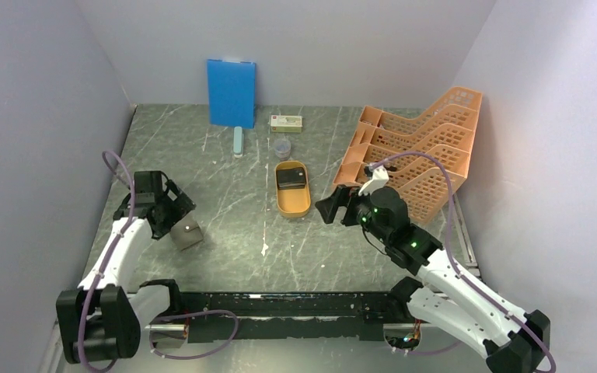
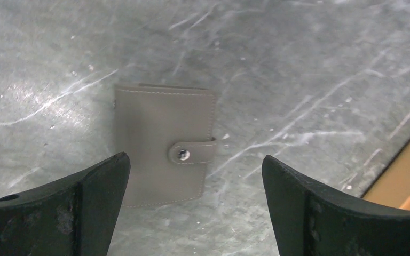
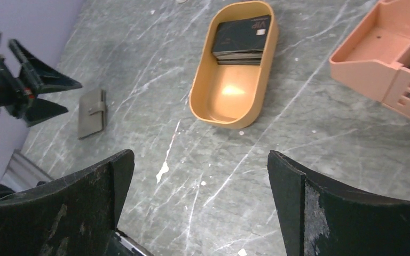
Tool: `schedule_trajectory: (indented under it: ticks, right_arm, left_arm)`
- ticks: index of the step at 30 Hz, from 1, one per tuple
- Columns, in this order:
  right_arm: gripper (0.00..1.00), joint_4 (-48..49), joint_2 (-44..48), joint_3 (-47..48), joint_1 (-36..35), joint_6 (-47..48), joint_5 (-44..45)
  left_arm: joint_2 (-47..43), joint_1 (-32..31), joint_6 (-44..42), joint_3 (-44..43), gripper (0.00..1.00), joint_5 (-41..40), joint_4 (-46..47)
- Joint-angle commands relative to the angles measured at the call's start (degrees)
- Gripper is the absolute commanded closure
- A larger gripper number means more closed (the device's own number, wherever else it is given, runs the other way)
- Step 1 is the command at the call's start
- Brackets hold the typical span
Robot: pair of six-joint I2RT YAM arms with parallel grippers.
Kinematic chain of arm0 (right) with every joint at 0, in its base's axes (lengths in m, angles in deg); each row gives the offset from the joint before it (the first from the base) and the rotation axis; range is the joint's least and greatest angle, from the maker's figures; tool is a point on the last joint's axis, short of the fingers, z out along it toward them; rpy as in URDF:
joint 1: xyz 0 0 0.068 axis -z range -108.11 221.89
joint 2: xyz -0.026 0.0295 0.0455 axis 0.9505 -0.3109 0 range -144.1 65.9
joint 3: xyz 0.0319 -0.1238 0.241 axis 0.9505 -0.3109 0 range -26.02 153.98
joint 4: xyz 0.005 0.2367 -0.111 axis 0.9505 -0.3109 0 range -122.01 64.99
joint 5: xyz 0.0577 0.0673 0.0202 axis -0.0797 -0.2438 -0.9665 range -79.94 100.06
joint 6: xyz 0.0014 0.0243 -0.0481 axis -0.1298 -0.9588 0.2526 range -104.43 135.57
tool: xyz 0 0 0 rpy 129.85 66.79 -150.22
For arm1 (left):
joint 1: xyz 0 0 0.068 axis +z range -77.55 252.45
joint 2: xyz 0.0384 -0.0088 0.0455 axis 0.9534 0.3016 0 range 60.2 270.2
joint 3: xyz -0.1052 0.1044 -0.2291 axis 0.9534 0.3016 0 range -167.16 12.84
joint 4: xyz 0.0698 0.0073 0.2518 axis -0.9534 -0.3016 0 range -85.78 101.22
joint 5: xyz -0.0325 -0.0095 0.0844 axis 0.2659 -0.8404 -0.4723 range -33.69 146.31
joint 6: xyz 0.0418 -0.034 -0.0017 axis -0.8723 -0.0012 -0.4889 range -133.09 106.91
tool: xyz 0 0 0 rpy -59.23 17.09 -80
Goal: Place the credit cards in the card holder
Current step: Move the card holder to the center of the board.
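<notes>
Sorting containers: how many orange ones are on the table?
2: the oval tray mid-table, holding the cards, and the tiered rack on the right. Nothing else seems hidden.

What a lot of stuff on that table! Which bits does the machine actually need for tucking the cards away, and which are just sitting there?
Needed: black credit cards, stacked in the orange oval tray; grey card holder, snapped shut.

Just lying about: blue board, white-and-green box, small clear cup, orange desk rack.
</notes>
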Motion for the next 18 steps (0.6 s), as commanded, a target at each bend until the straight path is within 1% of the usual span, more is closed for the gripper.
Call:
schedule_trajectory:
  ticks: [1,4,6,7,10,16,18]
  right_arm:
    - [0.00,3.31,-1.36,1.13,0.02,-0.76,-5.12]
    - [0.00,3.60,-1.81,1.94,0.09,-0.19,-6.06]
    - [0.00,3.95,-1.82,2.28,0.04,-0.02,-8.08]
    - [0.00,4.01,-1.77,2.36,0.09,0.02,-8.50]
    - [0.00,4.14,-1.51,2.54,0.09,0.10,-9.38]
    - [0.00,2.67,-1.74,3.73,0.05,1.09,-9.59]
    - [0.00,1.42,-1.62,4.26,0.08,1.58,-8.80]
  left_arm:
    - [3.19,2.62,2.40,0.98,0.02,2.87,-0.27]
    - [4.93,2.66,3.33,2.21,0.02,2.29,0.75]
    - [6.03,2.59,2.96,2.83,0.02,3.33,2.12]
    - [6.57,2.49,2.66,3.00,0.04,3.41,2.62]
    - [7.45,1.69,2.15,3.70,0.06,3.42,3.40]
    - [8.24,-3.07,2.89,5.36,0.14,5.03,5.76]
    - [8.70,-6.41,3.73,6.82,0.19,5.86,7.07]
